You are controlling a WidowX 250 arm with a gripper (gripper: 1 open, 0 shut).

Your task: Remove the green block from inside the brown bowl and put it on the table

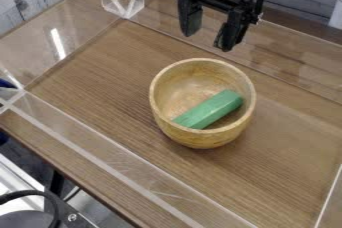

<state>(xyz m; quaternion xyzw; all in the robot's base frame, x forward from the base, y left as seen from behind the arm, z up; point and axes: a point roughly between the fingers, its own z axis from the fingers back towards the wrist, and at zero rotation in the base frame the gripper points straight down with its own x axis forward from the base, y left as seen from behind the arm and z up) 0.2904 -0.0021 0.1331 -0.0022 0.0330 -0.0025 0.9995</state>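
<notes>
Green block (pixel 210 110) | in brown bowl (pixel 171 80), lower edge hidden | gripper (pixel 215 27) open

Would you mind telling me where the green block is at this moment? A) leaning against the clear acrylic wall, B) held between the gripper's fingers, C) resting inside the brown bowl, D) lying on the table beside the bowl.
C: the green block lies slanted inside the brown bowl, while the gripper hangs open above and behind it, holding nothing.
</notes>
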